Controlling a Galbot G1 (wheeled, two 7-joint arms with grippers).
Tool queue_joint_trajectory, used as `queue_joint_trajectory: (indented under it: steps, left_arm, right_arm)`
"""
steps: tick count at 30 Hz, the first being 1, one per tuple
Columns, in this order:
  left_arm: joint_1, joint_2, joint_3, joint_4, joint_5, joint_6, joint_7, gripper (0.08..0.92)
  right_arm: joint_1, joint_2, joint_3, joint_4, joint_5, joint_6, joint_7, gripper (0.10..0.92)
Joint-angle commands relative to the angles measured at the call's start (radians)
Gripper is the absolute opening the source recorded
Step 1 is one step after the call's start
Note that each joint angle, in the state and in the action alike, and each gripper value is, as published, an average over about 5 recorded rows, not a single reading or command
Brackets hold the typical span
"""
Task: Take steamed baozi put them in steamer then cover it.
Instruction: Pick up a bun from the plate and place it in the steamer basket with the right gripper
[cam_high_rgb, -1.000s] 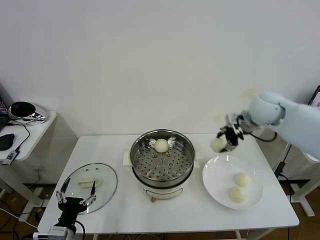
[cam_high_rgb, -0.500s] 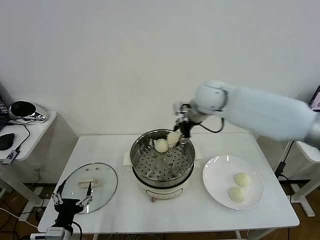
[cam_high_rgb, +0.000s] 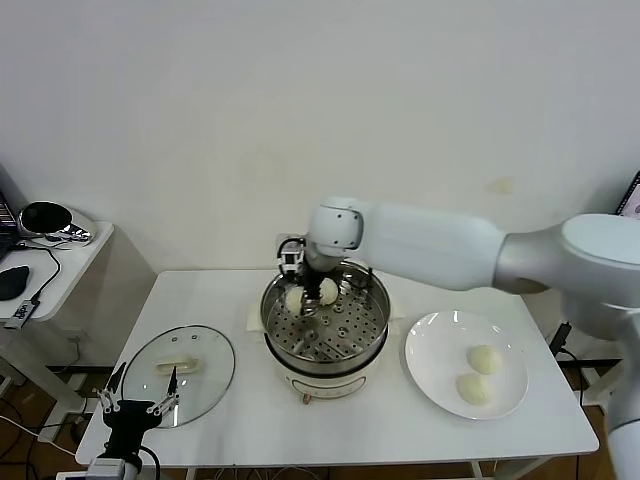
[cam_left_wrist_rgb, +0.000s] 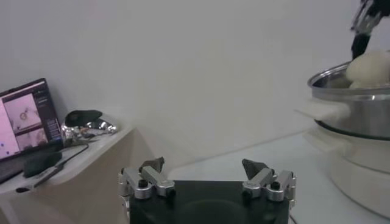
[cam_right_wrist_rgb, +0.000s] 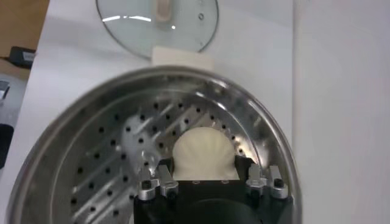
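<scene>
A: Count so far? One steamed baozi (cam_high_rgb: 328, 290) sits on the perforated tray at about 12 o'clock inside the steamer (cam_high_rgb: 325, 325). A second baozi (cam_high_rgb: 296, 299) is pinched in the right tool (cam_high_rgb: 300, 300), just beside the first, toward 10 o'clock of the tray.

B: Agreed. Two remaining baozi (cam_high_rgb: 483, 358) lie on the white plate (cam_high_rgb: 440, 345) at 3 o'clock of the steamer, the other of the pair (cam_high_rgb: 473, 389) nearer the front rim. So by my reading: one placed, one arriving, two left, lid untouched.

A: The cover (cam_high_rgb: 180, 368) lies flat on the surface (cam_high_rgb: 400, 430) at 8 o'clock of the steamer, handle up, well apart from the pot.

B: Right arm pose: reaching in from 3 o'clock, long across the plate, wrist bent down over the pot's far-left rim. Right wrist view shows the held baozi (cam_right_wrist_rgb: 203, 154) between the fingers (cam_right_wrist_rgb: 155, 181), above the holed tray; whether it touches the tray I cannot tell.

A: Left tool (cam_high_rgb: 135, 408) hangs at the surface's front edge, at 7 to 8 o'clock of the cover, fingers (cam_left_wrist_rgb: 152, 167) spread, holding nothing. Idle, I judge.

B: Likely next need: release, then back to the plate.
</scene>
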Motion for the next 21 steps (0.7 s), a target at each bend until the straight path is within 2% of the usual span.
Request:
queue_joint_trajectory:
  steps: [1, 6, 11, 14, 21]
  left_arm:
    - [0.001, -0.001, -0.003, -0.002, -0.001, -0.002, 0.0, 0.823]
    - [-0.002, 0.001, -0.003, 0.0, -0.001, -0.002, 0.001, 0.823]
    - [-0.004, 0.005, -0.003, -0.002, -0.001, -0.001, 0.001, 0.823]
    - [-0.006, 0.011, -0.003, -0.002, -0.003, -0.001, 0.002, 0.823]
    - [-0.011, 0.027, 0.0, -0.004, -0.005, 0.002, 0.005, 0.823]
  right_arm:
    - [-0.053, 0.095, -0.008, -0.072, 0.004, -0.033, 0.025, 0.619]
    - [-0.052, 0.083, -0.005, -0.074, -0.01, -0.037, 0.015, 0.631]
    - [0.024, 0.011, 0.006, -0.019, -0.021, -0.033, -0.041, 0.751]
    - [0.118, -0.085, 0.003, 0.076, -0.017, -0.022, -0.104, 0.807]
    - [0.303, -0.433, -0.066, 0.34, -0.079, 0.052, -0.263, 0.823]
